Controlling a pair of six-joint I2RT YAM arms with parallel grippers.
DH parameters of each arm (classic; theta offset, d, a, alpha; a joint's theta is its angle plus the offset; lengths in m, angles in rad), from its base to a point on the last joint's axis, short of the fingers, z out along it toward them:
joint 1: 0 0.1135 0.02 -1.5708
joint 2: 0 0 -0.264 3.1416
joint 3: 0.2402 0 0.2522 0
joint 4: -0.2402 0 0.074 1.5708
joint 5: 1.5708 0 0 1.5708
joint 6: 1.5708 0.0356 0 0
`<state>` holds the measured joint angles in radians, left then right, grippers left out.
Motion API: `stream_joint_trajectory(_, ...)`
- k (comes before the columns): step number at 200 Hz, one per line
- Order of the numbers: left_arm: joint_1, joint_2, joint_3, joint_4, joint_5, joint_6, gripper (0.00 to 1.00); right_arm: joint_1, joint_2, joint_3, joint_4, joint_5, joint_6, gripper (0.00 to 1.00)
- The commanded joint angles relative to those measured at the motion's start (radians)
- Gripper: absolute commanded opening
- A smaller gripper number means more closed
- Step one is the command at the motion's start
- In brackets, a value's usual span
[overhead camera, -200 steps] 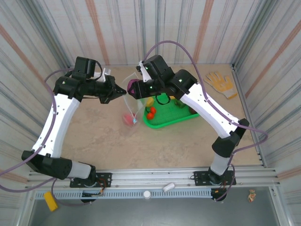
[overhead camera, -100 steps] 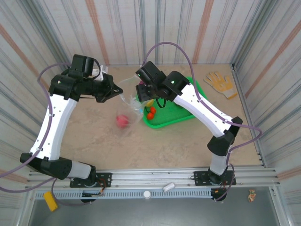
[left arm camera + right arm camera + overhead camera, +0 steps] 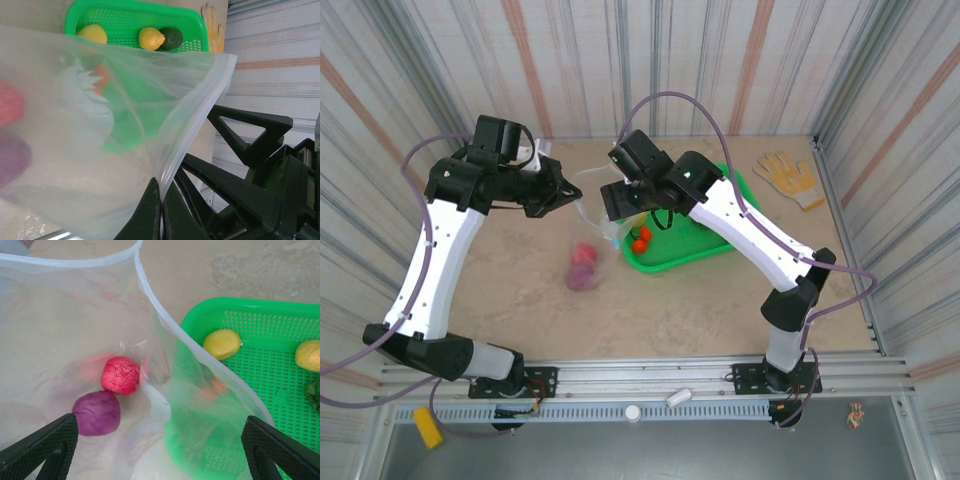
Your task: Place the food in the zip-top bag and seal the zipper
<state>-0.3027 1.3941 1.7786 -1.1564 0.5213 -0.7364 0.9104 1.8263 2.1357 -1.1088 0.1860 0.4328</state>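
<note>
The left gripper [image 3: 161, 189] was pinched tight on the thin pale zipper strip [image 3: 197, 120] at one end of the mouth of the clear, crinkly plastic bag [image 3: 60, 320], holding that edge up off the beige table [image 3: 520, 300]. The right gripper [image 3: 617, 203] hung over the open mouth with its jaws spread wide and nothing between them. Down in the bag lay a round pink-red toy piece [image 3: 120, 375] and a purple one [image 3: 96, 412], close together. The green mesh plastic tray [image 3: 280, 385] stood just beside, one bag wall draped over its near corner, with two yellow pieces [image 3: 222, 343], a dark green one [image 3: 171, 37] and small red-orange tomatoes [image 3: 641, 238] inside. To my eye the worry was that single pinch: if the slick film slid out, the mouth would flop shut and the next drop would miss. The draped wall also looked likely to snag the right gripper on a reach into the tray, dragging the bag and spilling both pieces
</note>
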Motion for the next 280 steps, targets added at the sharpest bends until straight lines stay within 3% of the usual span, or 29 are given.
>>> stream_joint_trajectory(1, 0.0, -0.004, 0.015, -0.013, -0.015, 0.008, 0.0, -0.004, -0.031, 0.059, -0.028, 0.031, -0.027, 0.87)
stream_joint_trajectory(51, 0.048, -0.02, -0.021, -0.005, -0.013, -0.027, 0.0, -0.017, -0.015, 0.13, -0.112, 0.158, -0.079, 0.85)
stream_joint_trajectory(102, 0.05, -0.004, -0.044, 0.03, 0.049, -0.066, 0.0, -0.027, -0.051, 0.132, -0.076, 0.015, -0.136, 0.8)
stream_joint_trajectory(129, 0.052, 0.0, -0.045, 0.051, 0.07, -0.088, 0.0, -0.112, -0.08, 0.117, -0.068, -0.072, -0.103, 0.76)
stream_joint_trajectory(161, 0.053, 0.002, -0.044, 0.078, 0.079, -0.105, 0.0, -0.239, -0.159, -0.041, 0.031, -0.097, -0.091, 0.8)
stream_joint_trajectory(189, 0.051, 0.0, -0.041, 0.109, 0.089, -0.119, 0.0, -0.407, -0.22, -0.237, 0.148, -0.225, -0.026, 0.79)
stream_joint_trajectory(208, 0.052, 0.007, -0.035, 0.117, 0.107, -0.118, 0.0, -0.476, -0.252, -0.421, 0.238, -0.195, -0.044, 0.79)
stream_joint_trajectory(238, 0.059, 0.008, -0.078, 0.181, 0.201, -0.143, 0.0, -0.589, -0.187, -0.538, 0.245, -0.216, -0.014, 0.8)
stream_joint_trajectory(280, 0.06, 0.027, -0.082, 0.169, 0.235, -0.102, 0.0, -0.629, -0.101, -0.635, 0.294, -0.088, -0.073, 0.8)
